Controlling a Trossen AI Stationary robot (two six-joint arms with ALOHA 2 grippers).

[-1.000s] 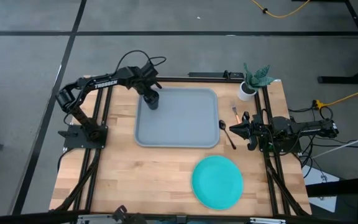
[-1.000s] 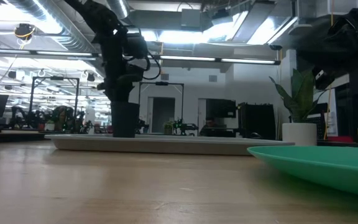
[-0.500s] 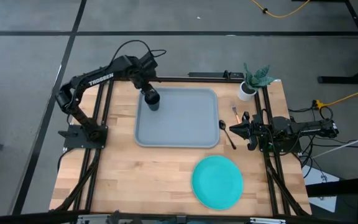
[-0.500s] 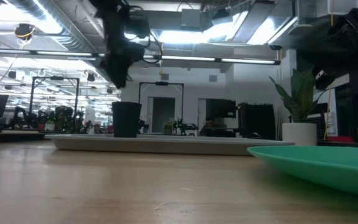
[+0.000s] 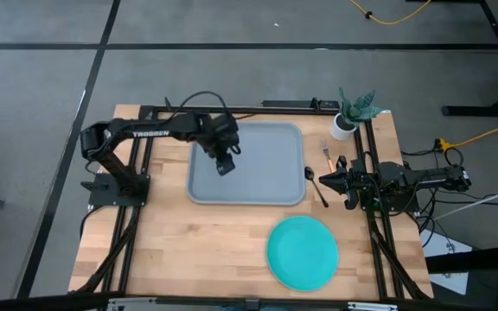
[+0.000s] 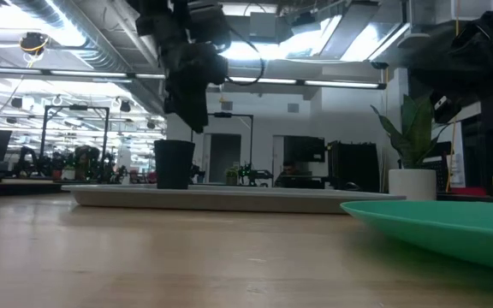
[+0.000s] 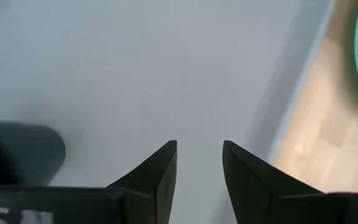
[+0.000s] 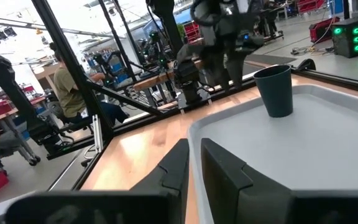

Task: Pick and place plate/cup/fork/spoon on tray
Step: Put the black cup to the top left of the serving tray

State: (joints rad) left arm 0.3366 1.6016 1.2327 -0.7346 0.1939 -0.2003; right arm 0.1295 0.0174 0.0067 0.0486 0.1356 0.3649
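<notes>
The dark cup (image 6: 175,164) stands upright on its base on the far left part of the pale tray (image 5: 262,186); it also shows in the right wrist view (image 8: 274,90). In the high view my left arm covers it. My left gripper (image 7: 199,155) is open and empty, above the tray (image 7: 135,68) to the right of the cup (image 7: 17,149). The teal plate (image 5: 302,252) lies on the table near the front right. The orange-handled fork (image 5: 327,157) and the dark spoon (image 5: 316,184) lie right of the tray. My right gripper (image 8: 195,158) is shut, beside them.
A white pot with a green plant (image 5: 344,125) stands at the far right corner. Bare wood lies left of the plate and in front of the tray. A seated person (image 8: 73,87) shows in the room beyond the table.
My left gripper has risen off the cup, leaving it standing on the tray. It has then gone toward the table's right and near edges, out over the tray.
</notes>
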